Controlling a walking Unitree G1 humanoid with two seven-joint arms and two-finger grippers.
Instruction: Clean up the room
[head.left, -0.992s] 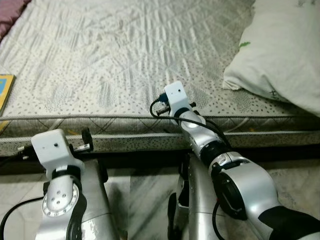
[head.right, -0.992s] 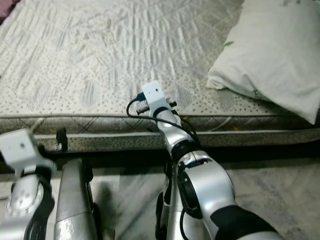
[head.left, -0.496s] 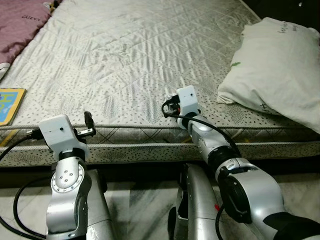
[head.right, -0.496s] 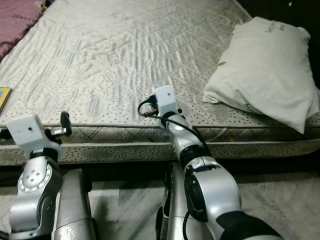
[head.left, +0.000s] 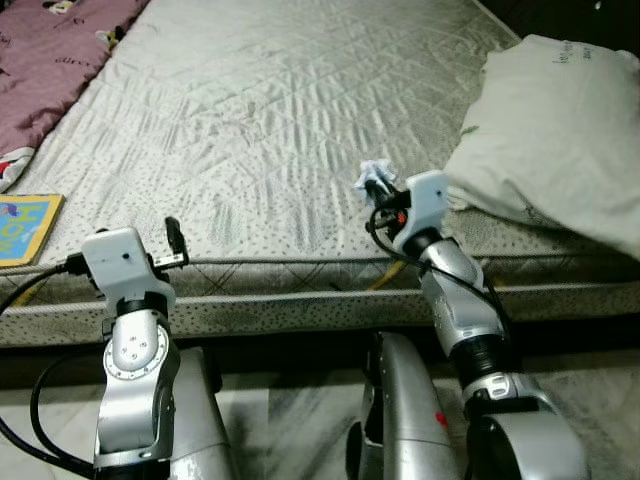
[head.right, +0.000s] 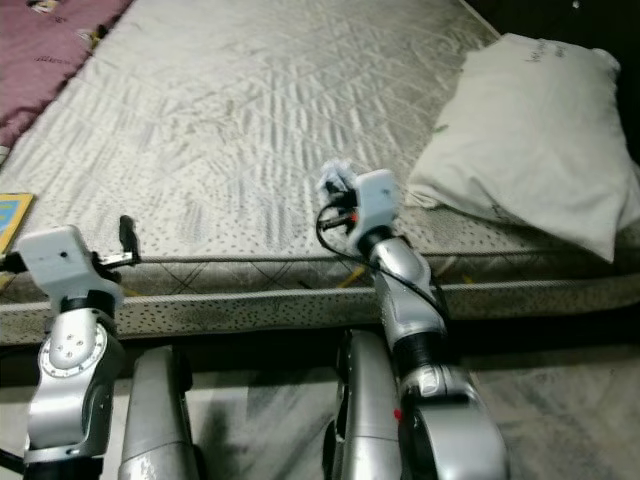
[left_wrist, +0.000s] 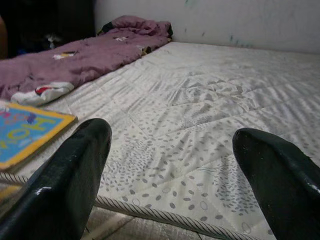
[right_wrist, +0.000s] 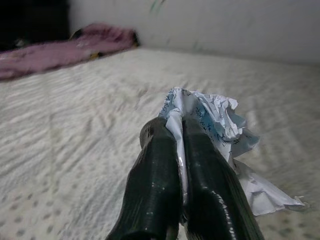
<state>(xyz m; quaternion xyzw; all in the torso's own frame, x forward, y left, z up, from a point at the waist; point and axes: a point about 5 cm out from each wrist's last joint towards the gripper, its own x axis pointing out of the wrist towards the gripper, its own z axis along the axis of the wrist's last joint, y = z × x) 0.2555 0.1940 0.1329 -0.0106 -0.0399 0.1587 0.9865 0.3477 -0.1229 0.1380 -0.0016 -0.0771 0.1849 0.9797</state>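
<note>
A crumpled sheet of white paper with blue print (right_wrist: 212, 116) sits pinched between the fingers of my right gripper (right_wrist: 173, 127), which is shut on it. That gripper (head.left: 384, 189) hovers just above the near edge of the grey quilted mattress (head.left: 250, 110), with the paper (head.left: 376, 178) sticking out at its tip. My left gripper (left_wrist: 170, 145) is held open at the mattress edge further left, its fingers (head.left: 172, 236) holding nothing.
A white pillow (head.left: 560, 120) lies on the right of the mattress. A purple blanket (head.left: 50, 55) covers the far left. A blue and yellow book (head.left: 25, 228) rests at the left edge. Tiled floor (head.left: 290, 420) lies below the bed.
My right arm has lifted and swung to the right over the mattress edge, and the crumpled paper now shows at its tip. The camera has tilted up; the left arm rose slightly.
</note>
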